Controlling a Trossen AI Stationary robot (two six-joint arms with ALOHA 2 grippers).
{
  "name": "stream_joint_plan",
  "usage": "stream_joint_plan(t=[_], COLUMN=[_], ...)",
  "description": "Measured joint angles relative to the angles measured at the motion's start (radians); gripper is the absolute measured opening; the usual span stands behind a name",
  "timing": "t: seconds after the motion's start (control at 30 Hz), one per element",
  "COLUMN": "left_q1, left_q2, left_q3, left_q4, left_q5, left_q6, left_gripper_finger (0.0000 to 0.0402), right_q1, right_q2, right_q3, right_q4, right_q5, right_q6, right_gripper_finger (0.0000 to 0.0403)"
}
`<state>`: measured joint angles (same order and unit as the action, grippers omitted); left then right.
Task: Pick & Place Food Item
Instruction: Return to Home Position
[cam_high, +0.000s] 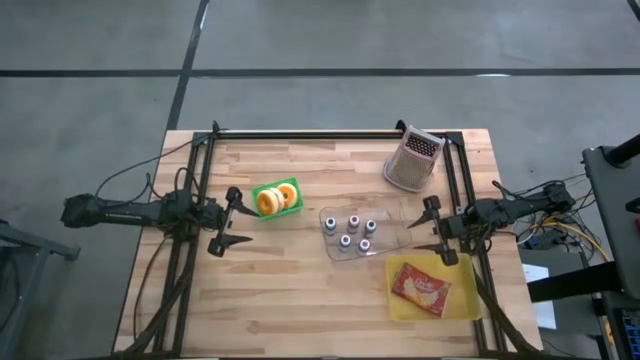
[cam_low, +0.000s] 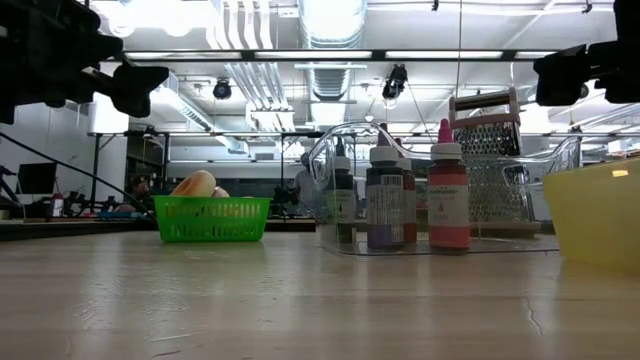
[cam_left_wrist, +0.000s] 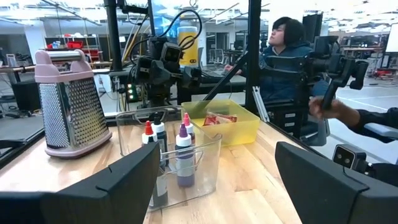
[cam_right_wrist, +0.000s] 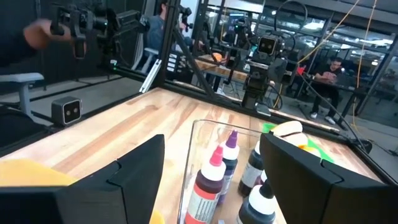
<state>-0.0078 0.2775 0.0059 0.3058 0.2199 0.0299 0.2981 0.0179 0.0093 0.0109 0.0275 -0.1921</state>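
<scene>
Nearest the front edge of the table (cam_high: 290, 310), close to its front right corner, stands the yellow bin (cam_high: 466, 306). The red popcorn bag (cam_high: 420, 288) lies flat inside it.

Just behind that, around the middle of the table and a little toward the right edge, is the transparent bin (cam_high: 393, 222). Five food colouring bottles (cam_high: 346, 240) stand upright in it. The low view shows a pink-red bottle (cam_low: 448, 195) at the front, with a dark purple one (cam_low: 385, 200) beside it.

My right gripper (cam_high: 424, 230) hangs just off the right end of that bin, near the table's right edge. It is lifted well clear of the wood and points across toward the left edge. Its fingers are spread wide and there is nothing between them.

My left gripper (cam_high: 238, 220) faces it from the other side, near the left edge and about the same depth into the table. It is raised too, with its fingers wide apart and nothing in its grasp.

A little farther back, just beside my left gripper, sits the green basket (cam_high: 256, 188). It holds round yellow-orange food pieces (cam_high: 268, 202).

Farthest back, by the far right corner, a metal box grater (cam_high: 413, 160) with a pink frame stands upright.

Beyond the right edge of the table, my left wrist view shows a person (cam_left_wrist: 283, 56) seated among the rigs.
</scene>
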Motion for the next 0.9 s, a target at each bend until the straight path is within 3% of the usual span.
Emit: stream_joint_plan(t=[0.9], left_q1=[0.000], left_q2=[0.001], left_q3=[0.000], left_q4=[0.000], left_q5=[-0.001], left_q6=[0.000], left_gripper_finger=[0.0321], right_q1=[0.000], right_q2=[0.005], right_q3=[0.000], right_q4=[0.001], right_q5=[-0.001], right_q6=[-0.001], right_gripper_finger=[0.0259])
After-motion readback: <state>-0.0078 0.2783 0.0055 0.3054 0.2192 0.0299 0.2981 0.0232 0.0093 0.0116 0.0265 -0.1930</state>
